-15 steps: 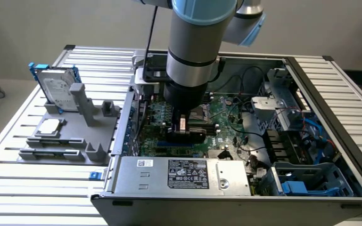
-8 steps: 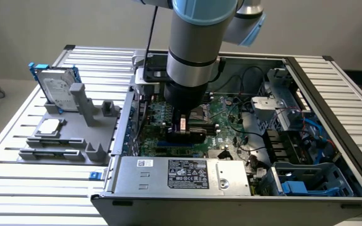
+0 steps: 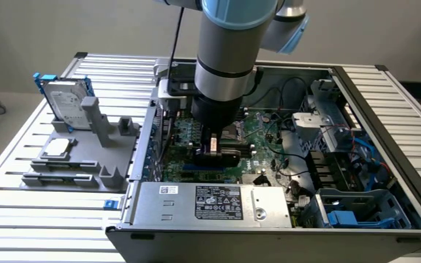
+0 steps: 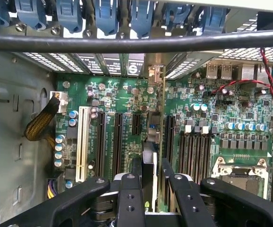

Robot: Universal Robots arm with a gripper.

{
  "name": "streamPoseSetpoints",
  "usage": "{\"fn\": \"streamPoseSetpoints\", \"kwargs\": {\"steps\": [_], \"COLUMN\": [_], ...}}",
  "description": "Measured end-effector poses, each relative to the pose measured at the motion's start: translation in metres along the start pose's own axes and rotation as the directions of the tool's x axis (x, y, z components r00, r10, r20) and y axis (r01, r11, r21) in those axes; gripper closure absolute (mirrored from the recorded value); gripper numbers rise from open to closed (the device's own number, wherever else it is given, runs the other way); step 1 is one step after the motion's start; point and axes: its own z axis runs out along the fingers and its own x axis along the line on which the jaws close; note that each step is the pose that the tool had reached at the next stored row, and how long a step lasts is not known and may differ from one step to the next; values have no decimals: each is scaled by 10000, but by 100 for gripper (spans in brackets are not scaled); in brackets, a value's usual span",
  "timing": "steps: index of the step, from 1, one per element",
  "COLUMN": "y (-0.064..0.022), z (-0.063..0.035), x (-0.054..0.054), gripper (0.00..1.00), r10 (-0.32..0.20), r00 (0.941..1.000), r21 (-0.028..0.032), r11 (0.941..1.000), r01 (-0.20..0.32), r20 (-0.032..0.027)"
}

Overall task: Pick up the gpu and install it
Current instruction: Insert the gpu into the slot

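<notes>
My gripper (image 3: 214,154) is down inside the open computer case, just above the green motherboard (image 4: 212,109). It is shut on the gpu (image 4: 154,123), a thin dark card that I see edge-on between the black fingers (image 4: 136,172) in the wrist view. The card stands upright, and its silver bracket end (image 4: 156,75) is close to the case's rear slot openings. Its lower edge runs along a black expansion slot between the other slots (image 4: 117,142) and the memory sockets (image 4: 193,151). I cannot tell whether it is seated. In the exterior view the gpu (image 3: 199,157) shows as a dark shape under the wrist.
A silver hard drive in a blue frame (image 3: 68,101) stands on a grey fixture (image 3: 64,164) at the exterior view's left. The power supply (image 3: 203,203) lies at the case rear. Red wires (image 4: 268,80), a yellow sleeved cable (image 4: 39,123) and blue slot clips (image 4: 103,14) surround the slot area.
</notes>
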Motion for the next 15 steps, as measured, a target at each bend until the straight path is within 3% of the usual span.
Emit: {"fn": "streamPoseSetpoints", "kwargs": {"steps": [15], "y": [14], "z": [28], "x": [1], "gripper": [73], "r10": [111], "r00": [9999], "r21": [14], "r11": [9999], "r01": [-111], "r20": [5]}}
